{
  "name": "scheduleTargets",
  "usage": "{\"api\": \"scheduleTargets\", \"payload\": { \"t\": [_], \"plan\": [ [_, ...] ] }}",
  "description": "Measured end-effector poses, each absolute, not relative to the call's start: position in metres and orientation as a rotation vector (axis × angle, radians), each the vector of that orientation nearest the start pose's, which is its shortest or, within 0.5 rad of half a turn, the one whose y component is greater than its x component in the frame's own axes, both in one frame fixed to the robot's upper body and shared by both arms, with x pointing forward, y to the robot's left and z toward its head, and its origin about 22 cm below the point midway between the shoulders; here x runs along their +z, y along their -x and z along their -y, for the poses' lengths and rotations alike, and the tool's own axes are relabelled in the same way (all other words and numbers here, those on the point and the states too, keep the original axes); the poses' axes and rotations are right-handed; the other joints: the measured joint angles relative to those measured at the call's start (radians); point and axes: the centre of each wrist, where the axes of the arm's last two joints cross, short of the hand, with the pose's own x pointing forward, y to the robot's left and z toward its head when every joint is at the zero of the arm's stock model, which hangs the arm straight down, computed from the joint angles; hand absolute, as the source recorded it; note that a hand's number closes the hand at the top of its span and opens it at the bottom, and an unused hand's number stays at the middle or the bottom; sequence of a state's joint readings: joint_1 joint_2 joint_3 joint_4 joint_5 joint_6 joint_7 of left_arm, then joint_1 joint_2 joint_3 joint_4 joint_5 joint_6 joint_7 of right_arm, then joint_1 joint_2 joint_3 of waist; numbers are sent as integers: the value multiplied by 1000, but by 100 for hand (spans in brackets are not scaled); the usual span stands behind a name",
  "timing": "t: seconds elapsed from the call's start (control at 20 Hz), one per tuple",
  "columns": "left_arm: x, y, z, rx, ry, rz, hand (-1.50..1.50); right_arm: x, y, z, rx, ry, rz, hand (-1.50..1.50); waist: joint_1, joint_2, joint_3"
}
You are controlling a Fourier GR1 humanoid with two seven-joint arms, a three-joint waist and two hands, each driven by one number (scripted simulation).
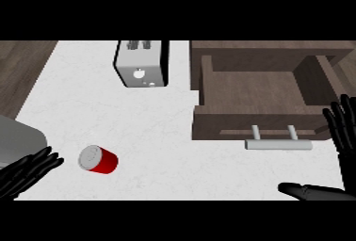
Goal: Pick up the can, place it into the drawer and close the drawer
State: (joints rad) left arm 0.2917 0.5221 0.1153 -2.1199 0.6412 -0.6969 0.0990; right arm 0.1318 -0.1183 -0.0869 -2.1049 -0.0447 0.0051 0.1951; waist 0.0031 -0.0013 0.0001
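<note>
A red can [98, 159] with a silver lid stands upright on the white counter [160, 117], at the lower left. Just left of it, my left hand [28, 172] shows at the lower left edge with its fingers loosely extended, a small gap away from the can. At the right stands the open brown wooden drawer [257, 89], with nothing visible inside and a silver bar handle [277, 144] on its front. My right hand [342, 129] is open at the right edge beside the drawer front, fingers straight up, thumb low near the bottom.
A silver toaster [141, 63] stands at the back of the counter, left of the drawer. A grey rounded object [20, 139] sits at the left edge above my left hand. Dark wood flooring shows past the counter's upper left corner.
</note>
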Motion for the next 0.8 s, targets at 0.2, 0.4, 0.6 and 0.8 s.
{"api": "scheduleTargets", "payload": {
  "t": [0.2, 0.4, 0.6, 0.8],
  "plan": [
    [128, -166, -331, -627, 563, 1640, -150, 97, -182, 277, 9, 160, 1788, -150, -2, 0, 0],
    [120, -174, -333, -607, 542, 1626, -150, 93, -175, 283, 10, 165, 1780, -150, -4, 0, 0],
    [114, -185, -328, -598, 523, 1625, -150, 86, -170, 281, 5, 168, 1776, -150, -5, 1, 0],
    [98, -193, -328, -597, 518, 1611, -150, 84, -169, 292, 11, 170, 1780, -150, -6, 1, 0]
  ]
}}
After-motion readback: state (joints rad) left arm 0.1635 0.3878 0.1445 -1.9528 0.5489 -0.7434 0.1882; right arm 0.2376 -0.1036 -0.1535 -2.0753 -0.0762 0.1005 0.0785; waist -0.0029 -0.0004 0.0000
